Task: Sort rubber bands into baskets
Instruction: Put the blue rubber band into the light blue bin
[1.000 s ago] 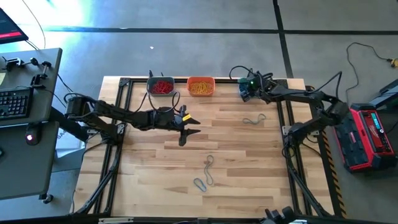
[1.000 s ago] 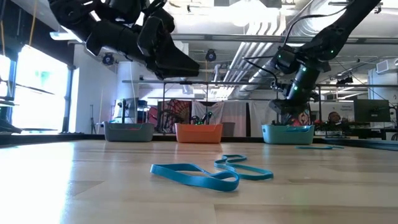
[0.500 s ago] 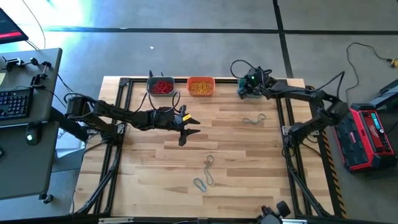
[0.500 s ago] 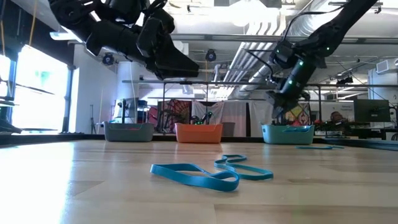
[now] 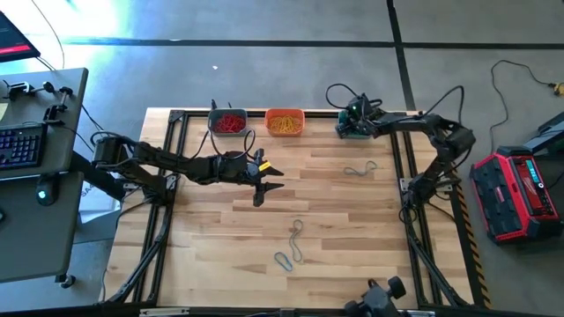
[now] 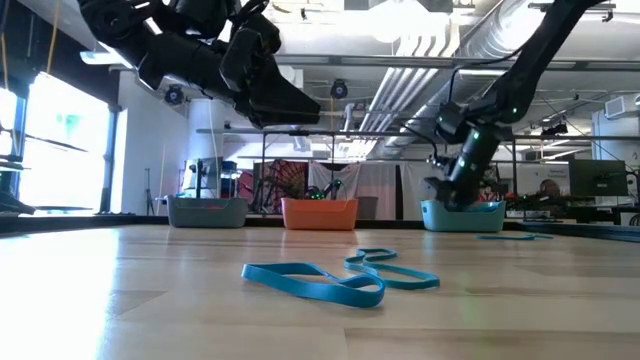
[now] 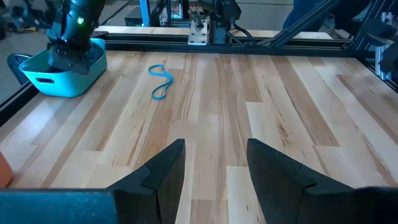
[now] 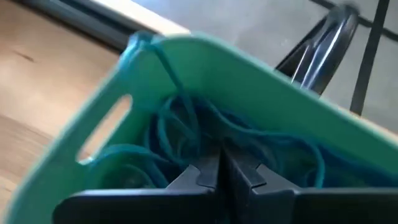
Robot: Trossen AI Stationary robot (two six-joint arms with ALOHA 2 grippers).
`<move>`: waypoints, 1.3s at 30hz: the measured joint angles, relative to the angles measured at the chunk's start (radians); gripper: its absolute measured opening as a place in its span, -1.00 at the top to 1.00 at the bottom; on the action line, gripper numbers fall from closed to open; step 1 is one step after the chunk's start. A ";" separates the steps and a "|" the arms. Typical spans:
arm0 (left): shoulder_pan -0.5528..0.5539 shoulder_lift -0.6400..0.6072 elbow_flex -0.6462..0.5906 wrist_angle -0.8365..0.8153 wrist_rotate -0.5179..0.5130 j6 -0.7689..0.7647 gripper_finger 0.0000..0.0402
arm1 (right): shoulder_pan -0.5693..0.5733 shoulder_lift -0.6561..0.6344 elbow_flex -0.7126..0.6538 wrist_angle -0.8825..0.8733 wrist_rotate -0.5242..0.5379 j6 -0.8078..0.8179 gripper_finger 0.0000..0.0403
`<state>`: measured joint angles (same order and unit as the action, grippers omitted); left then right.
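Three baskets stand in a row at the table's far edge: a grey-blue one [image 5: 228, 121] with red rubber bands, an orange one [image 5: 285, 122] with yellow bands, and a teal one [image 8: 267, 81] with blue bands [image 8: 168, 140]. One blue strand hangs over the teal rim [image 8: 138, 45]. My right gripper [image 8: 222, 171] is shut and reaches down inside the teal basket [image 6: 462, 215]. My left gripper [image 7: 214, 168] hangs open above the middle of the table [image 5: 264, 180], with nothing between its fingers. Loose teal bands lie flat on the wood [image 5: 359, 168], [image 5: 295, 233], [image 5: 284, 261]. My right gripper points steeply down into the teal basket, its shut fingertips [image 8: 208, 174] among the blue bands. Strands run close past them, but whether the fingers touch or pinch one I cannot tell.
A black metal frame [image 5: 401, 167] runs along the table's edges. Two loose bands lie near the front [image 6: 315, 283], [image 6: 395, 272], with bare wood around them. A red case [image 5: 520, 194] stands on the floor at the right and a desk with a keyboard [image 5: 22, 145] at the left.
My right gripper has sunk from above the teal basket down into it and has tipped to point more steeply downward; its elbow has swung toward the far edge. The bands on the table lie as before.
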<state>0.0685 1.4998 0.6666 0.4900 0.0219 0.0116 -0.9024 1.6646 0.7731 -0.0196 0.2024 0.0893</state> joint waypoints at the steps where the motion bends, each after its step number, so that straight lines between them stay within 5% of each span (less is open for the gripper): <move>1: 0.000 0.000 0.000 0.000 0.000 0.000 0.17 | -0.003 0.009 0.000 -0.003 -0.003 -0.001 0.98; 22: 0.000 0.000 0.000 -0.001 -0.005 -0.008 0.17 | -0.016 -0.158 0.000 -0.130 0.079 0.007 1.00; 39: -0.007 0.000 0.001 -0.104 -0.007 -0.010 0.17 | 0.046 -0.198 -0.002 -0.134 -0.013 -0.042 1.00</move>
<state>0.0617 1.4998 0.6674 0.3858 0.0149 0.0013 -0.8568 1.4662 0.7712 -0.1535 0.1891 0.0476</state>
